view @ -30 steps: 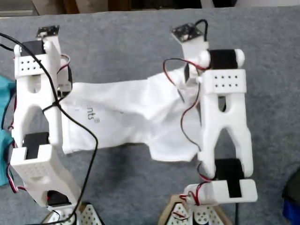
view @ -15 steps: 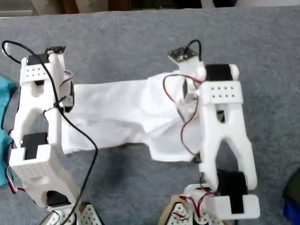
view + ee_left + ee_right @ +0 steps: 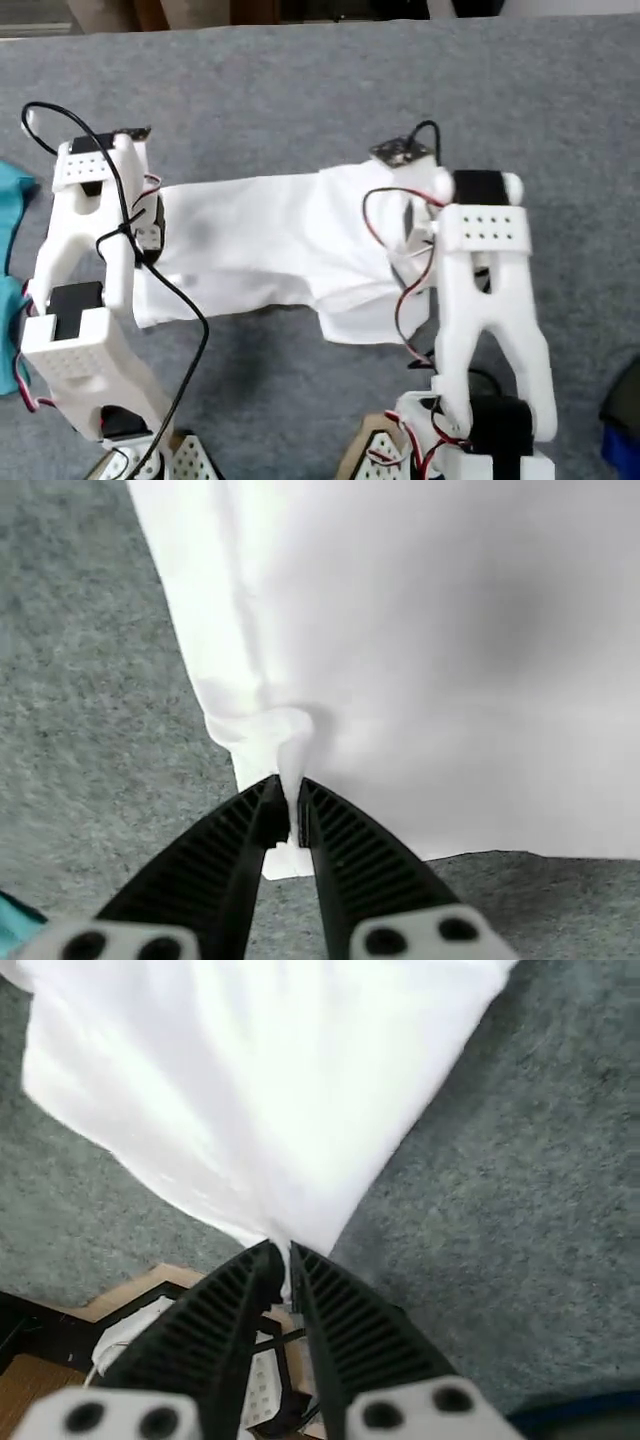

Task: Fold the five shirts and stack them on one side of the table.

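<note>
A grey, felt-like cover spreads over the whole table (image 3: pixel 300 90). The pile is even, and it shows a soft shadow under the cloth's near edge. The white shirt (image 3: pixel 270 235) lies across the middle of it, drawn out sideways between the two arms. One looser lobe sags toward the arm bases beside the right arm (image 3: pixel 490 290).

The left gripper (image 3: pixel 290 815) is closed on a small pinched ridge of the shirt (image 3: pixel 420 630) close to its edge, with grey cover beside and beyond the cloth. The right gripper (image 3: pixel 285 1260) is likewise clamped on a fold of the shirt (image 3: pixel 250 1090), and the fabric fans out from its tips over the grey surface.

A teal cloth (image 3: pixel 10 195) lies at the table's edge beside the left arm (image 3: pixel 85 240). A corner of it also shows in the left wrist view (image 3: pixel 15 920). A blue thing (image 3: pixel 620 445) sits at the opposite edge, near the right arm's base. Light wooden plates (image 3: pixel 365 450) carry the arm bases.

Past the far edge of the table runs a narrow strip of the room (image 3: pixel 330 8). It is dark, with some brown wood, and too little shows to tell more.
</note>
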You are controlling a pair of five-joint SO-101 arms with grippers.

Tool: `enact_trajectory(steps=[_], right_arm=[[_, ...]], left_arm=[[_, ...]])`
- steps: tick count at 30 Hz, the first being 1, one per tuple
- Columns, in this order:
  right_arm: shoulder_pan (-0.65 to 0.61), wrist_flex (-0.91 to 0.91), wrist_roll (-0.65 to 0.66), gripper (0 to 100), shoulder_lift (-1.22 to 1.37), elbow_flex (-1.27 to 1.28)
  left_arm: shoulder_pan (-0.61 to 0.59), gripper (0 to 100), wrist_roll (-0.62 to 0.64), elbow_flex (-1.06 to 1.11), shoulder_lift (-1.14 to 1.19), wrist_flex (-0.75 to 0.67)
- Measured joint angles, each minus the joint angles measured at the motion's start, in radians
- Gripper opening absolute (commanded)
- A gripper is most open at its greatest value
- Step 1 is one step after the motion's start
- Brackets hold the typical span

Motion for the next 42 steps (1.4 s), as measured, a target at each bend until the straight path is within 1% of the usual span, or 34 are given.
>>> enact_trajectory(steps=[5, 11, 16, 18, 22, 24, 28, 36, 37, 42], right_arm=[[0.092, -0.003, 0.055, 0.6, 0.0, 0.002], [0.101, -0.003, 0.06, 0.6, 0.0, 0.026], [0.101, -0.003, 0.095, 1.9, 0.0, 0.054], [0.101, -0.003, 0.098, 8.9, 0.0, 0.054], [0.103, -0.002, 0.098, 29.7, 0.0, 0.057], [0.103, -0.002, 0.117, 34.5, 0.0, 0.057], [0.103, 0.002, 0.153, 34.1, 0.0, 0.057], [0.103, 0.002, 0.155, 32.8, 0.0, 0.057], [0.103, 0.002, 0.155, 32.8, 0.0, 0.057], [0.103, 0.002, 0.155, 32.8, 0.0, 0.044]], left_arm=[[0.0, 2, -0.011, 0.037, 0.0, -0.025], [0.0, 2, -0.02, 0.04, 0.0, -0.031], [0.0, 2, -0.02, 0.04, 0.0, -0.031], [0.0, 2, -0.02, 0.04, 0.0, -0.031], [0.0, 2, -0.02, 0.04, 0.0, -0.031], [0.0, 2, -0.02, 0.04, 0.0, -0.031], [0.0, 3, -0.02, 0.04, 0.0, -0.029], [0.002, 5, -0.02, 0.035, 0.0, 0.075], [0.005, 6, -0.02, 0.032, 0.0, 0.092], [0.017, 21, -0.02, -0.029, 0.0, 0.198]])
